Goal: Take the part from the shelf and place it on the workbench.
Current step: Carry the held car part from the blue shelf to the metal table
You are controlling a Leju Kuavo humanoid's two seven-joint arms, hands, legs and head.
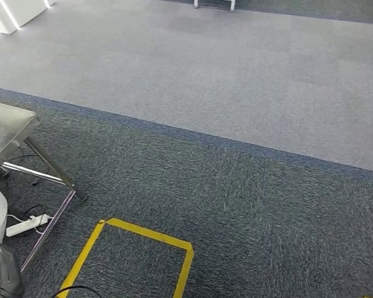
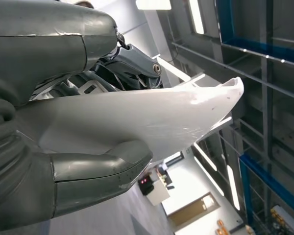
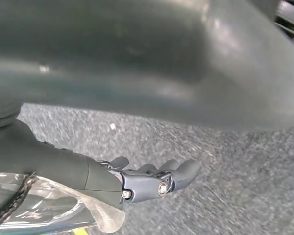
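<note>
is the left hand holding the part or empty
Holding it. In the left wrist view the left hand grips the white part, thumb on one face and fingers on the other.

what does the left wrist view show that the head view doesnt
Left wrist view: the left robot hand grips a white part, thumb under it and darker fingers over it, with blue overhead frames behind.

Head view: a steel workbench at the left edge, a power strip under it, and yellow floor tape on dark carpet.

Shared: I can match nothing between them with certainty.
</note>
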